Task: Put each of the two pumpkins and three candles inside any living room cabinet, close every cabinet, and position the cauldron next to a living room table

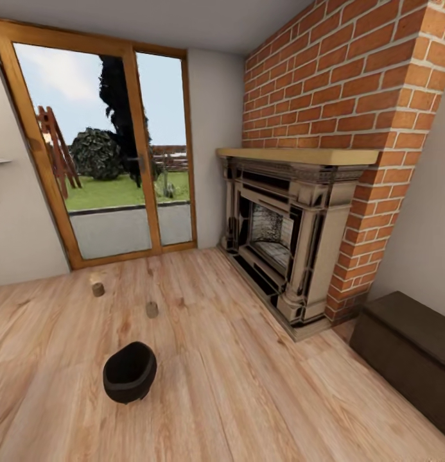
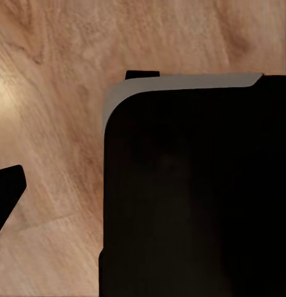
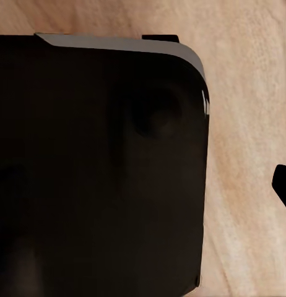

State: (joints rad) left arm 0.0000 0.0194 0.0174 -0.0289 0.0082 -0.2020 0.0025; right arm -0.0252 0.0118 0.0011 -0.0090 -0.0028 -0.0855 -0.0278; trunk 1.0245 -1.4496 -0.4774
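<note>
The cauldron (image 1: 130,372) sits on the floor (image 1: 248,398) at lower left, two candles (image 1: 98,289) (image 1: 151,310) just above it, and the cabinet (image 1: 408,350) at the right edge. Driving in could easily clip the candles and knock them rolling. Can't tell how either arm's jaws stand; both wrist views are mostly a dark robot body (image 2: 199,192).

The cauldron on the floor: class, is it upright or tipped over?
Upright: the cauldron stands on the wooden floor, its mouth facing up.

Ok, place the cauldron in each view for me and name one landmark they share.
Head view: cauldron lower left on the wooden floor.
Left wrist view: dark panel over that floor.
Right wrist view: dark panel over that floor.
Shared landmark: the wooden floor.
</note>
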